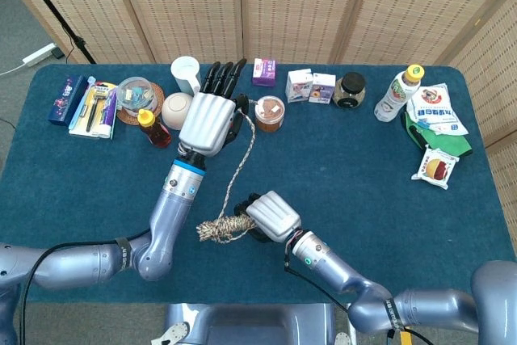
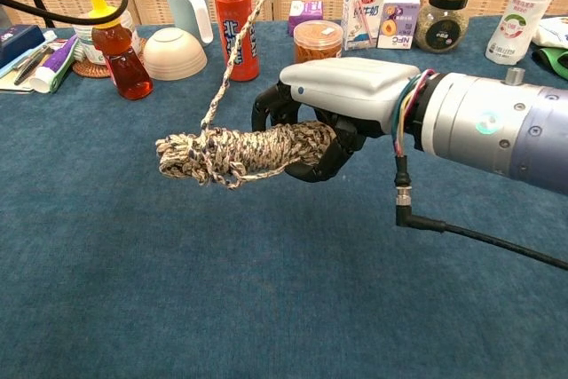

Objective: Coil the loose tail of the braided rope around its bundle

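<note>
The braided rope bundle [image 1: 221, 228] [image 2: 240, 150] hangs level above the blue table, one end gripped by my right hand [image 1: 273, 216] [image 2: 342, 108]. The loose tail [image 1: 240, 155] [image 2: 232, 51] leaves the bundle's free end and rises taut and slanted toward the far side. My left hand [image 1: 212, 120] holds the tail's upper end at its thumb side, its other fingers stretched toward the back of the table. The chest view does not show the left hand; there the tail runs out of the top edge.
Behind the rope stand a red can [image 2: 240, 28], a white bowl [image 2: 175, 52], a honey bottle [image 2: 115, 46], a white jug [image 2: 191, 8] and an orange-lidded jar [image 1: 270, 113]. Cartons [image 1: 311, 86], a dark jar and a bottle [image 1: 398, 93] line the back; snack packets [image 1: 436, 123] lie right.
</note>
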Robot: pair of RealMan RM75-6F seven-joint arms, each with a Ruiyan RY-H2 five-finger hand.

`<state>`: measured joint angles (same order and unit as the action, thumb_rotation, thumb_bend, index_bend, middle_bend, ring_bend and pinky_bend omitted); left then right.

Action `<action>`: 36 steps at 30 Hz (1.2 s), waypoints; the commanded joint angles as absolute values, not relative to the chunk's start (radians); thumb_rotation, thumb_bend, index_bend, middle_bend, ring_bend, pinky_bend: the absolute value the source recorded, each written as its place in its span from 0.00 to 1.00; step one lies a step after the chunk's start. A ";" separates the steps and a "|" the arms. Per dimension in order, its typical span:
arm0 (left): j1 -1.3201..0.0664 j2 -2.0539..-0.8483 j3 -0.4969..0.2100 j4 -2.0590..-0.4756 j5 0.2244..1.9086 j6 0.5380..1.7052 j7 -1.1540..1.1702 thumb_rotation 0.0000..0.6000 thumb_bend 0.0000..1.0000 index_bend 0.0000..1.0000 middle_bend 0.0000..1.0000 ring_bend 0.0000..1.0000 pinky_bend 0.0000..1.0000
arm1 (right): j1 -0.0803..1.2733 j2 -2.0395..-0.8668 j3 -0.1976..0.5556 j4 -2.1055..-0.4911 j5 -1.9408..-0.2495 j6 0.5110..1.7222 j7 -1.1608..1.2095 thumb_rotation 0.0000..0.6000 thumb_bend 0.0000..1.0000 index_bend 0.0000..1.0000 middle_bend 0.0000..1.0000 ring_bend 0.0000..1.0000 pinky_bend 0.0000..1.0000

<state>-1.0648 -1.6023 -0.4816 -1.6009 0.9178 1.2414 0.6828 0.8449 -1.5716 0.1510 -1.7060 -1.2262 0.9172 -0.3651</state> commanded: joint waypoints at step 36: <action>-0.885 -1.586 -0.207 -1.392 1.191 1.207 0.408 1.00 0.50 0.75 0.00 0.00 0.00 | 0.842 -1.501 0.349 -1.764 -0.868 1.006 -0.200 1.00 0.51 0.68 0.57 0.37 0.61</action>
<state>-0.8943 -1.5892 -0.2158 -1.3961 1.1781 1.2057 0.4163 0.8348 -1.4882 0.3303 -1.7702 -0.9226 0.9788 -0.1743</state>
